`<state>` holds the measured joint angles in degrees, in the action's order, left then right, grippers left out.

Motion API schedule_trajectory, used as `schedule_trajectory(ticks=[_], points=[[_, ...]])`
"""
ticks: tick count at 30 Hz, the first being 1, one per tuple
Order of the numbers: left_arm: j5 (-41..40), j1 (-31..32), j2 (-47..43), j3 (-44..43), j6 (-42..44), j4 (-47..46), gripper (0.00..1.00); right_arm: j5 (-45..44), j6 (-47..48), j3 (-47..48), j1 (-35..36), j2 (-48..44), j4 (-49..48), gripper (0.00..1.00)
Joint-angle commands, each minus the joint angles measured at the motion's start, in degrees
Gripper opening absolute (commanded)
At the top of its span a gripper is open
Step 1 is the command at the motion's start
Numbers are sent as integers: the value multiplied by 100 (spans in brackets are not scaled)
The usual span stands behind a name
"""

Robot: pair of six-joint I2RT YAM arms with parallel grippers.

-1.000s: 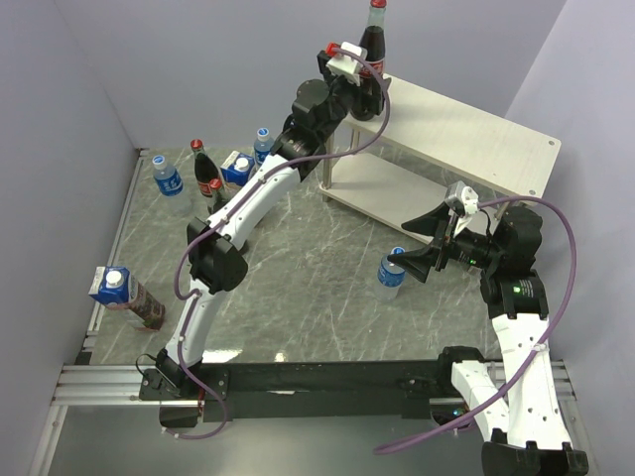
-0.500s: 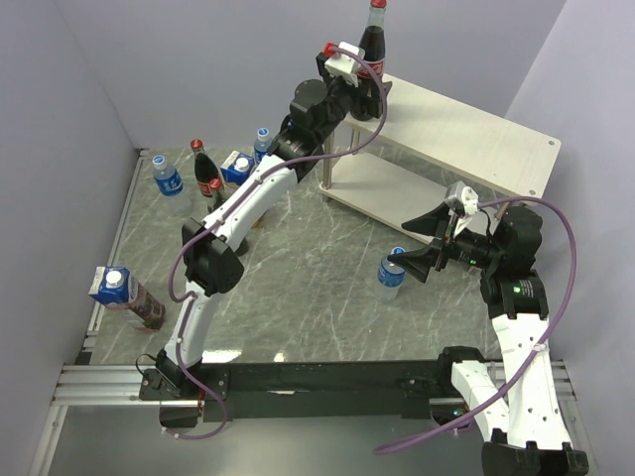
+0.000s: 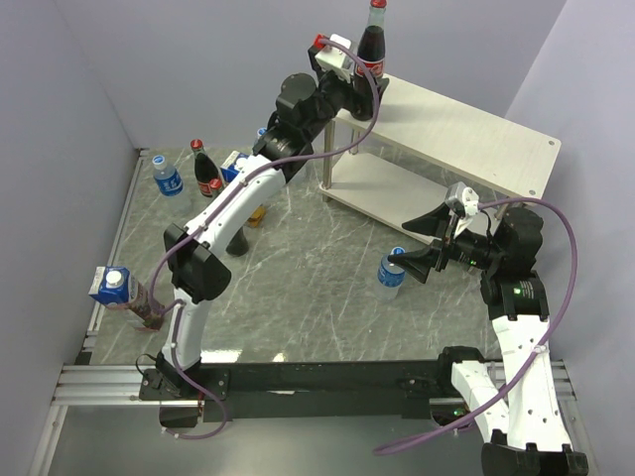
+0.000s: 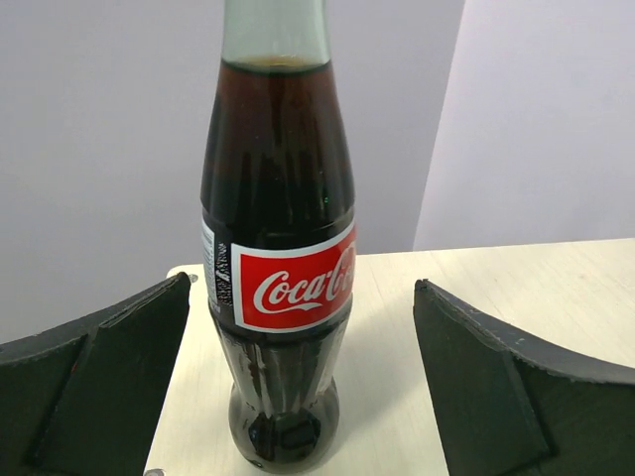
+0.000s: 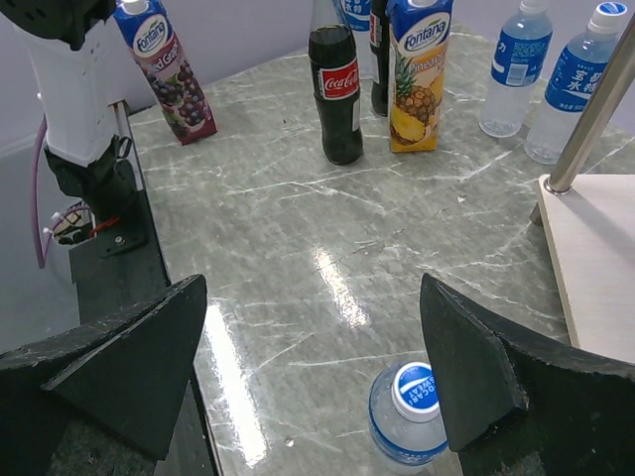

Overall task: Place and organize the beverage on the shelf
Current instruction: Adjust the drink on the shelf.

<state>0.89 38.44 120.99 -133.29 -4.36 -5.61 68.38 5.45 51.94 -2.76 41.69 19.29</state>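
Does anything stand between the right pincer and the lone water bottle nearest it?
Nothing visible does. The right pincer is open, and the water bottle stands upright below its fingers, off toward the right one, with only air between.

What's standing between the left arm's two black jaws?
A cola bottle, upright on the shelf's top board, with a gap on either side; the left wrist view shows it.

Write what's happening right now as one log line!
left fingers: open, flanking cola bottle upright on shelf | right fingers: open, by water bottle on table
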Motion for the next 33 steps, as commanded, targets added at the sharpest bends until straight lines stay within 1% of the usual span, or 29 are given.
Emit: schedule_trajectory(ticks=[1, 6, 10, 19, 24, 26, 27, 28, 29, 30, 31, 32, 33], points=[[236, 15, -374, 58, -91, -2, 99, -53, 61, -35, 39, -73, -162, 93], [377, 15, -602, 242, -118, 51, 99, -70, 96, -26, 30, -91, -136, 93], [421, 32, -919, 654, -56, 95, 99, -88, 140, -18, 30, -100, -92, 93], [465, 32, -2235, 1867, 32, 191, 99, -106, 202, -26, 39, -109, -74, 93], [430, 32, -2922, 2465, -30, 543, 99, -272, 430, 18, 22, -109, 83, 93], [404, 41, -3387, 2948, -39, 700, 100, -412, 657, 96, 30, -91, 276, 94], [351, 41, -3572, 3367, -21, 788, 99, -448, 720, 114, 22, -82, 329, 94], [203, 33, -3974, 3598, 5, 824, 100, -457, 807, 123, 30, -39, 356, 94], [80, 32, -4187, 3844, 23, 850, 99, -457, 843, 123, 30, -21, 400, 94], [-61, 32, -4415, 4342, 58, 877, 99, -448, 896, 114, 22, 14, 418, 93], [-71, 32, -4870, 4591, 49, 964, 99, -440, 966, 114, 30, 32, 444, 93], [-541, 24, -5100, 4828, 58, 1017, 99, -431, 1079, 97, 30, 93, 470, 94], [-711, 32, -5538, 5292, 58, 1079, 99, -413, 1142, 97, 30, 120, 505, 93]])
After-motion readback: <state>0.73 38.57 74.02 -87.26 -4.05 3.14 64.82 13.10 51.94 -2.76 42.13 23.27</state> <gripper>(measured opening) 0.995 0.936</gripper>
